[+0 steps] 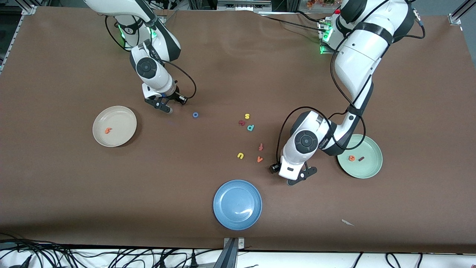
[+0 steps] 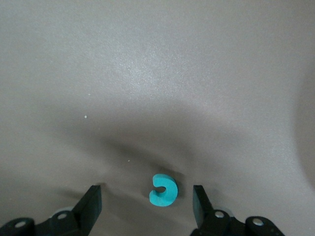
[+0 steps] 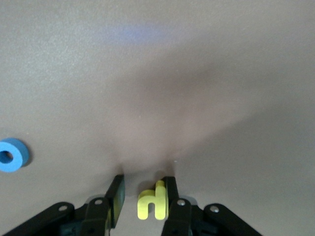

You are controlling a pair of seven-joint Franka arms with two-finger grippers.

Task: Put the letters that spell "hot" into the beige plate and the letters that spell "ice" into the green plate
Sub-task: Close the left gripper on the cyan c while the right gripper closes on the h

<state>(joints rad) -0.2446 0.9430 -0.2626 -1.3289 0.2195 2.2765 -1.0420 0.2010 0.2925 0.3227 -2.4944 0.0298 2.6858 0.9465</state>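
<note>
Looking down from the front view, the beige plate point(image 1: 114, 126) lies toward the right arm's end of the table with the orange t point(image 1: 108, 130) already in it, and the green plate point(image 1: 360, 156) lies toward the left arm's end holding the orange e point(image 1: 351, 158) and the dark red i point(image 1: 361, 159). The blue o point(image 1: 195, 115) rests on the cloth just beside the right gripper point(image 1: 164, 106), which is low at the table near the beige plate. The left gripper point(image 1: 297, 178) is down at the cloth between the green plate and the blue plate point(image 1: 237, 204). Spare letters, among them the yellow u point(image 1: 240, 156) and teal p point(image 1: 250, 127), lie scattered mid-table.

From the left wrist view, the teal c point(image 2: 163, 190) lies flat on the cloth between the left gripper's fingers point(image 2: 91, 205), which stand spread, well clear of it on each side. It looks like light, slightly squashy foam; a gentle pinch across its outer curve should do, as a hard squeeze could make it pop out.

From the right wrist view, the yellow h point(image 3: 152, 201) lies flat between the right gripper's fingers point(image 3: 170, 194), touching one pad with a gap to the other, so I cannot tell whether it is truly pinched. Its outer sides offer the surest hold.
</note>
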